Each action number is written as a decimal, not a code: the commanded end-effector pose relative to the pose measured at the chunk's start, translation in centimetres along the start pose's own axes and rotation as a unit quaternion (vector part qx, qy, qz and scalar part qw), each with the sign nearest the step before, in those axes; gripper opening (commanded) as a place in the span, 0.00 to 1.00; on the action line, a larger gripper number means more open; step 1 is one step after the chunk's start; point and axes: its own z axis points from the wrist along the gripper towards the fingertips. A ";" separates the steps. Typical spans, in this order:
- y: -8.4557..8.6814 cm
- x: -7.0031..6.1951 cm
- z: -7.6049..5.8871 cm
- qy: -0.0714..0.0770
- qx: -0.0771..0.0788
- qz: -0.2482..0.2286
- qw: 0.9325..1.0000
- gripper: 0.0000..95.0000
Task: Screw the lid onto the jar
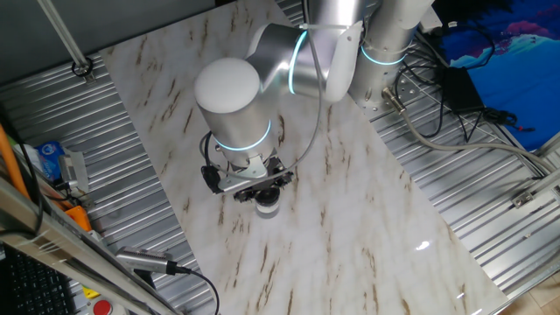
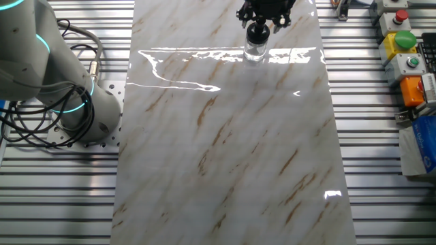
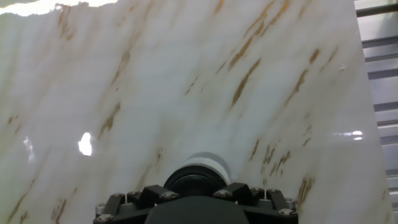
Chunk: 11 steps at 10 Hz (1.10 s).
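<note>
1. On the marble table (image 2: pixel 225 170), the jar (image 2: pixel 254 52) stands upright on its base near the far edge in the other fixed view, well apart from the robot's base (image 2: pixel 82 112). Standing upright keeps its mouth facing straight up, which I judge is what lets a cap be turned down onto it squarely.

2. Directly above the jar sits the lid (image 2: pixel 257 31), a small dark cap resting on or at the jar's mouth. Whether its thread has caught the jar cannot be told from these pictures.

3. Right over the lid hangs the gripper (image 2: pixel 266 15), pointing straight down so that its turning axis lines up with the jar's centre. This looks like the pose for twisting the cap.

4. Around the lid the fingers seem to stand close, but the arm's wrist (image 1: pixel 232 105) covers them in one fixed view, and the hand view shows only the gripper's body (image 3: pixel 196 208) with the lid and the jar's pale rim just beyond it. I cannot tell whether the jaws are clamped on the lid or slightly apart.

5. Beside the jar nothing holds it steady; only the table bears it. A likely risk is the jar spinning along with the lid, so downward pressure probably matters.

6. Judged from this, the screwing step is in hand, not finished.
</note>
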 end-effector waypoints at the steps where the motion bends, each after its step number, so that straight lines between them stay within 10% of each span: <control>1: 0.0 0.0 0.0 0.001 0.001 0.000 1.000 0.80; 6: 0.0 0.0 0.0 0.000 0.013 0.003 1.000 0.20; 11: 0.1 0.0 -0.1 -0.004 0.024 0.019 1.000 0.00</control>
